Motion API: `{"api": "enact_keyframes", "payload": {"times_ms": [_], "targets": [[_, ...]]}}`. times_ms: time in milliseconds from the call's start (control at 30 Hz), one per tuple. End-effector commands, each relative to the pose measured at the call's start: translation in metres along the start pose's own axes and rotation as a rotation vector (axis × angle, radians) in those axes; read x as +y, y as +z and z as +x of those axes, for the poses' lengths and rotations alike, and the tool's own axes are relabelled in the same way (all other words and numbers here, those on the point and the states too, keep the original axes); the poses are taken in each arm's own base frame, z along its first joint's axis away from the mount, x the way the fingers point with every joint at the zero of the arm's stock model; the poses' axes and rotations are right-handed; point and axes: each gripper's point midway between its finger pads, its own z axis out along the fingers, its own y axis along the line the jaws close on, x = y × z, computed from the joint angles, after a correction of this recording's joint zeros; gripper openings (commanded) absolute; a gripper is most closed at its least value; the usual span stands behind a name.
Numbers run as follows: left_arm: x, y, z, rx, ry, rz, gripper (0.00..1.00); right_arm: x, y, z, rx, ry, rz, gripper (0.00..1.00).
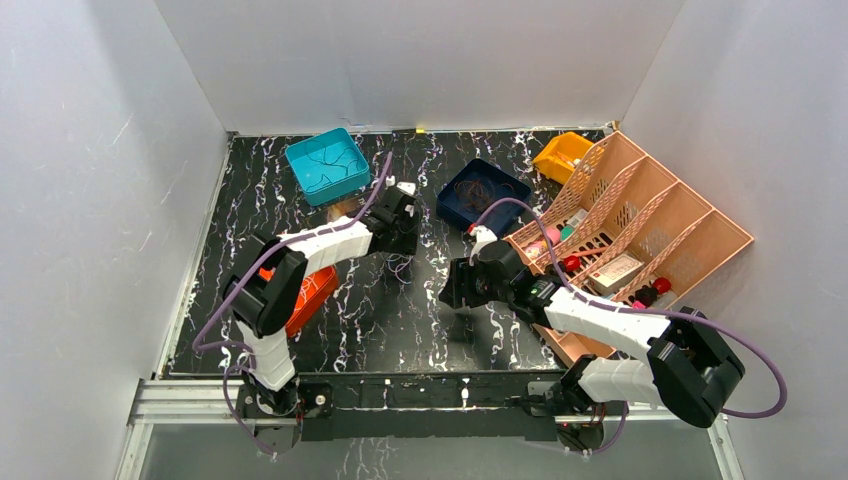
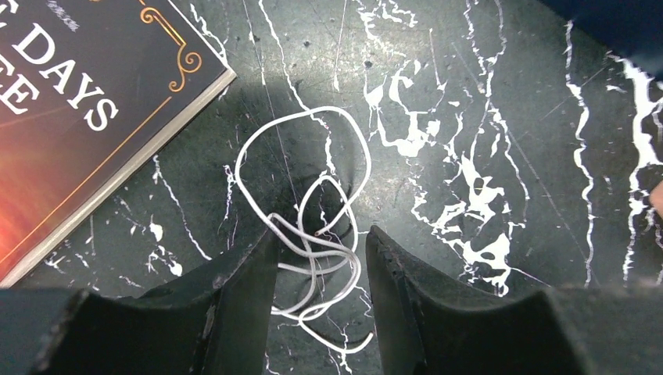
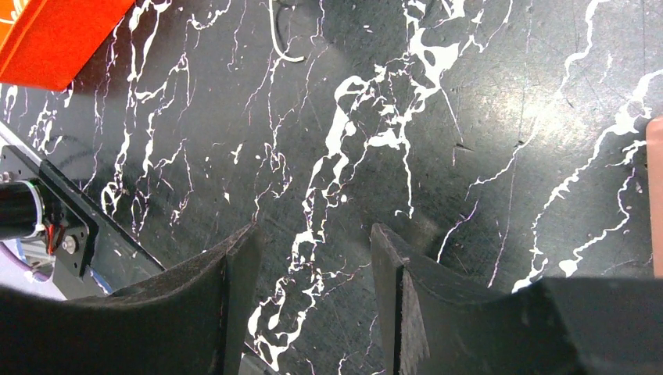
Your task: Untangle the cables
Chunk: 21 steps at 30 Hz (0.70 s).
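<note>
The cables (image 2: 357, 269) are a small tangle of whitish wire loops lying on the black marbled table. My left gripper (image 2: 322, 230) is open just above the tangle. The lower loops lie between its fingers, and the left finger covers part of one loop. From above, the cables (image 1: 401, 268) show faintly under the left gripper (image 1: 400, 238). My right gripper (image 3: 313, 226) is open over bare table with nothing between its fingers. In its view only one curled cable end (image 3: 280, 43) shows at the top edge.
An orange book (image 2: 78, 101) lies left of the tangle, also seen under the left arm (image 1: 315, 292). A teal bin (image 1: 328, 165), a dark blue bin (image 1: 483, 192) and a yellow bin (image 1: 562, 155) stand at the back. A peach organizer (image 1: 640, 240) fills the right side.
</note>
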Motion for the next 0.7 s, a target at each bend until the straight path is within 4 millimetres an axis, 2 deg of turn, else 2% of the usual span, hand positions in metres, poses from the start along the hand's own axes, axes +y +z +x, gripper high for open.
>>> {"api": "enact_keyframes", "payload": {"times_ms": [0,167,400,533,667], "targets": [[-0.006,0.009,0.002,0.016,0.024,0.021,0.42,0.006,-0.001,-0.008,-0.029,-0.015,-0.029,0.61],[-0.004,0.009,0.003,0.020,0.028,0.014,0.31,0.005,-0.002,-0.009,-0.037,-0.016,-0.023,0.61],[-0.001,-0.006,-0.008,-0.016,0.037,-0.002,0.02,0.006,-0.001,-0.010,-0.037,-0.018,-0.025,0.61],[-0.004,-0.025,-0.016,-0.044,0.043,0.031,0.00,0.006,-0.002,-0.014,-0.056,-0.013,-0.018,0.61],[-0.011,-0.049,-0.013,-0.069,0.019,0.104,0.00,0.004,-0.007,-0.025,-0.110,0.022,0.010,0.62]]}}
